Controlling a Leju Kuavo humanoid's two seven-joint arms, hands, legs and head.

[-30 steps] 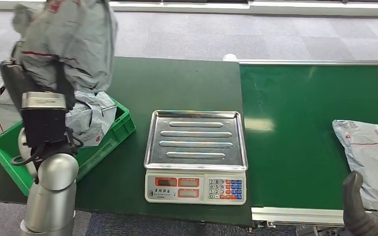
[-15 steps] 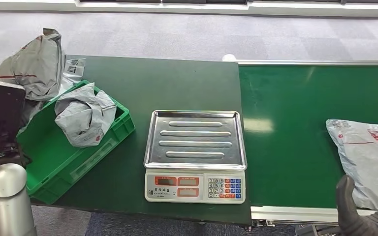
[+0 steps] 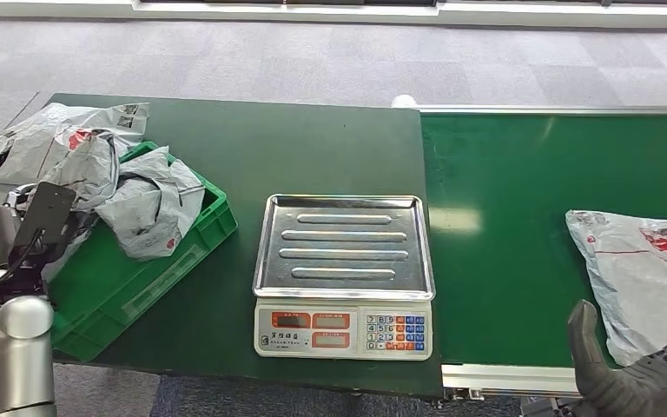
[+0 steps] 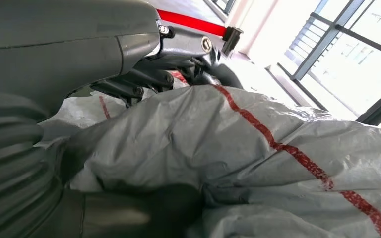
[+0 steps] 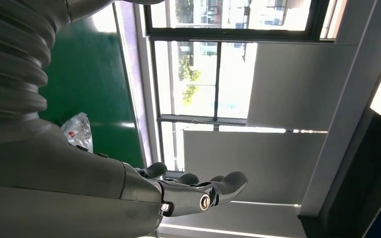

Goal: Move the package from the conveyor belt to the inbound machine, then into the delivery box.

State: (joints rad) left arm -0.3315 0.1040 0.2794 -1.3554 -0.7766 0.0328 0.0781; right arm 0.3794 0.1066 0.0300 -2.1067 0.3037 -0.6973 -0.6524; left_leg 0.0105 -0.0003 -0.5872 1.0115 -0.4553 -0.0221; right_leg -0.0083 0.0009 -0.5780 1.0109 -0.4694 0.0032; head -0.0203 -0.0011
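My left hand (image 4: 129, 54) is letting go of a grey package with a red stripe (image 4: 258, 163), fingers over it and thumb under it. In the head view that package (image 3: 87, 165) lies low at the far-left end of the green delivery box (image 3: 139, 282), just past my left wrist (image 3: 43, 217). A second grey package (image 3: 152, 204) lies in the box. On the green conveyor belt (image 3: 521, 191) at the right lies a white-grey package with red print (image 3: 643, 278). My right hand (image 3: 625, 378) is open at the belt's near edge beside it, fingers spread (image 5: 198, 191). The inbound scale's steel tray (image 3: 344, 248) is bare.
A flat white package (image 3: 17, 148) lies on the dark green table (image 3: 313, 148) behind the box. The scale's keypad front (image 3: 344, 330) faces me near the table's front edge. Grey carpet lies beyond the table.
My left arm has come down from high above the box, bringing the grey package to the box's left end. The package on the belt has drifted left. My right hand has shifted slightly left.
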